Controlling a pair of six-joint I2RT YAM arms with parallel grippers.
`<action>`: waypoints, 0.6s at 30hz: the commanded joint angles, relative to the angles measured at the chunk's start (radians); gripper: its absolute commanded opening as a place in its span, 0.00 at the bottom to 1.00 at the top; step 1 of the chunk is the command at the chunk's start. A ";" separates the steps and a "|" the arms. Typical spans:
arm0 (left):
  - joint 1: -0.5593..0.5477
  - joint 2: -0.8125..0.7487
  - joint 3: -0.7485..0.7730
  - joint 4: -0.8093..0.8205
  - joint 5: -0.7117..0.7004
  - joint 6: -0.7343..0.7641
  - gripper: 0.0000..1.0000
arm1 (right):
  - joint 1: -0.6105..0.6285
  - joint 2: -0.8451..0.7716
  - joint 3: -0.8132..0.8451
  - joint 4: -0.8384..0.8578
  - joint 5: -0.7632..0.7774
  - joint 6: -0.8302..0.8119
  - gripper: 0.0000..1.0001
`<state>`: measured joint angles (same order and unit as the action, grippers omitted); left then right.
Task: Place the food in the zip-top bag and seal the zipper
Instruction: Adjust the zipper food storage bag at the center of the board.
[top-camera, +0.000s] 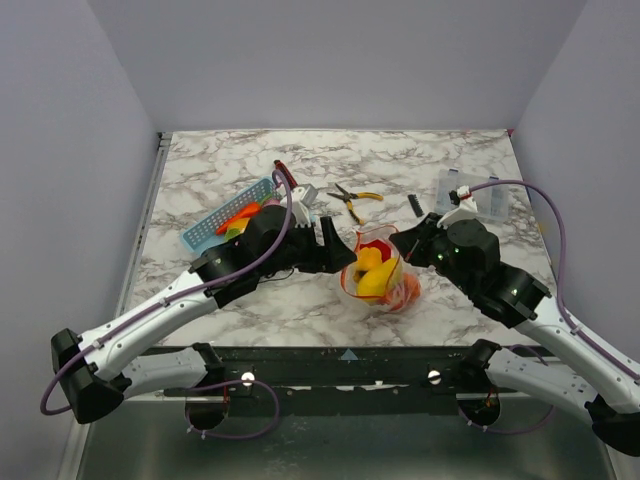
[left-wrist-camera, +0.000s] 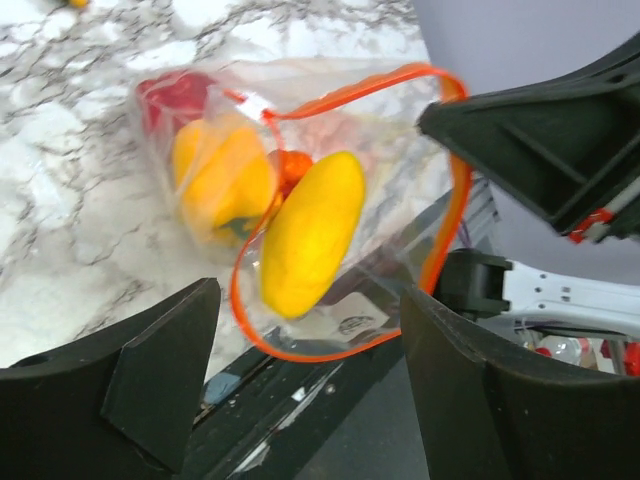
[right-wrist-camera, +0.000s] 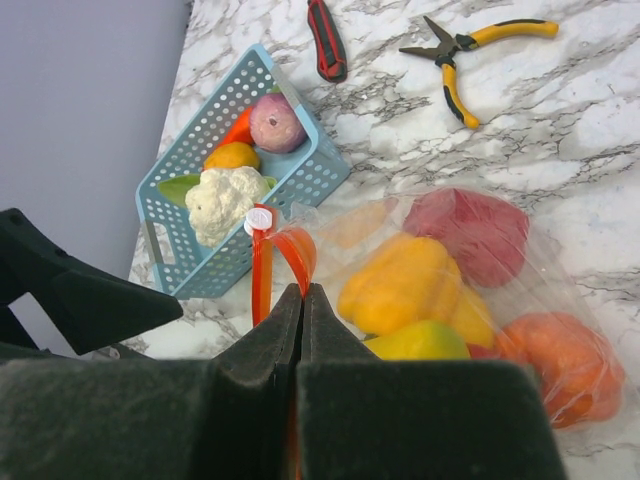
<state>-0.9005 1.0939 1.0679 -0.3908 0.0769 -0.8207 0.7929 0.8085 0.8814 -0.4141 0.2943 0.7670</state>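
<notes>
While the right gripper (right-wrist-camera: 302, 296) jaws pinch the thin orange-red zipper strip (right-wrist-camera: 262, 280) of the clear plastic bag (right-wrist-camera: 575, 285), the left gripper (left-wrist-camera: 305, 305) jaws stand spread

Both arms reach forward and inward, facing each other. The left pincer (left-wrist-camera: 305, 300) has its fingers spread wide; the right pincer (right-wrist-camera: 302, 300) is pinched tight on the zipper (right-wrist-camera: 261, 275).

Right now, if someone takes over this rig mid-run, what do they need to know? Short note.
Left gripper: open, holding nothing, at the bag's mouth.
Right gripper: shut on the bag at its rim, holding the mouth up.
Done: yellow, red and orange pieces are in the bag; a yellow fruit sits just inside the mouth.
Left: cauliflower and a few more pieces in the blue basket; zipper is open, not yet sealed.
</notes>
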 joint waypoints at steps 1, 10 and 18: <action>0.002 -0.028 -0.113 -0.006 -0.060 -0.015 0.75 | 0.004 -0.022 0.006 0.005 0.029 0.003 0.00; 0.002 0.090 -0.178 0.105 0.059 -0.091 0.49 | 0.004 -0.030 0.016 -0.010 0.028 0.002 0.00; -0.009 0.049 -0.043 0.114 0.135 -0.053 0.00 | 0.004 -0.041 0.008 -0.028 0.047 -0.001 0.00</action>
<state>-0.8989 1.1950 0.9226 -0.3237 0.1501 -0.8932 0.7929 0.7883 0.8814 -0.4473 0.3038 0.7666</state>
